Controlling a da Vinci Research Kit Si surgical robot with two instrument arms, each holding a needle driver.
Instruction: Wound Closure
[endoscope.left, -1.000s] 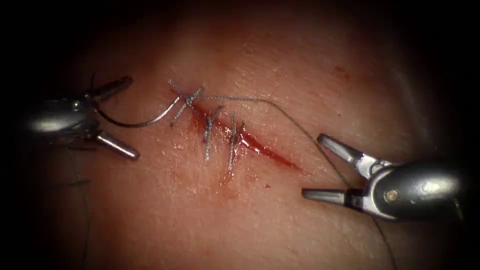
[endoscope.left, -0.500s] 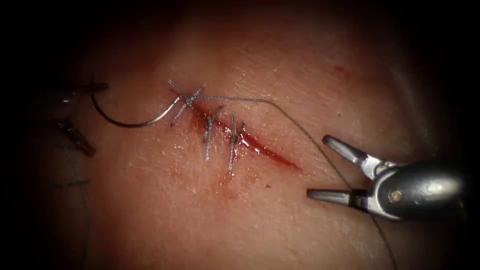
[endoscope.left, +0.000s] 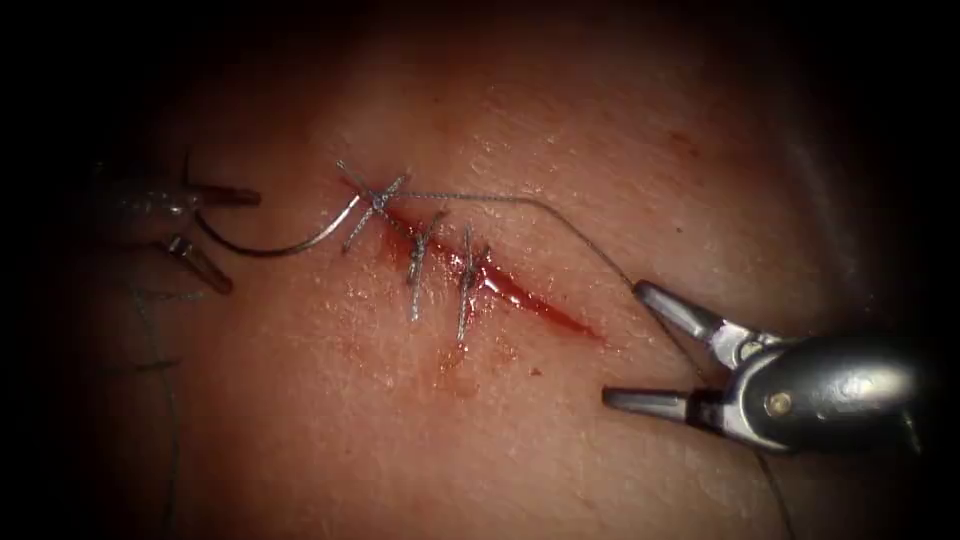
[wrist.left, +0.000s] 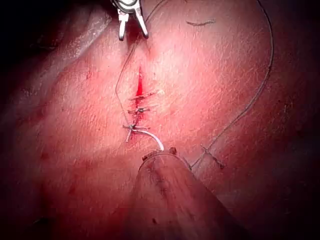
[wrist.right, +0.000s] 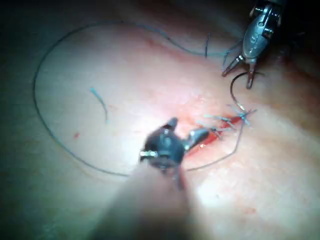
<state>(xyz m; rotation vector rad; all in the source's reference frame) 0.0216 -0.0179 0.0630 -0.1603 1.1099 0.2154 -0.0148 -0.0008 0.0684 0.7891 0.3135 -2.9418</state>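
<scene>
The tissue (endoscope.left: 330, 400) bears a slanted cut (endoscope.left: 545, 308) with three stitches (endoscope.left: 418, 262) across its upper part. The curved needle (endoscope.left: 275, 248) lies on the left side of the cut; one end meets the tissue beside the top stitch, and whether it goes in I cannot tell. My left tool (endoscope.left: 240, 243) stands open at the far left, its jaws either side of the needle's free end and holding nothing. Thread (endoscope.left: 560, 215) runs from the top knot past my open right tool (endoscope.left: 625, 345), which holds nothing. The needle (wrist.right: 234, 90) curves to the right of the left tool (wrist.right: 239, 75).
Red fluid (endoscope.left: 455, 355) stains the tissue below the stitches. A long loop of thread (wrist.right: 42, 117) lies on the tissue, with a short cut end of thread (wrist.right: 100, 102) inside it. More thread (wrist.left: 260, 90) curves far from the cut (wrist.left: 138, 92).
My left tool drew back to the left, then came back to the right toward the needle's free end, jaws open throughout. The right tool shifted slightly left. The needle has stayed put.
</scene>
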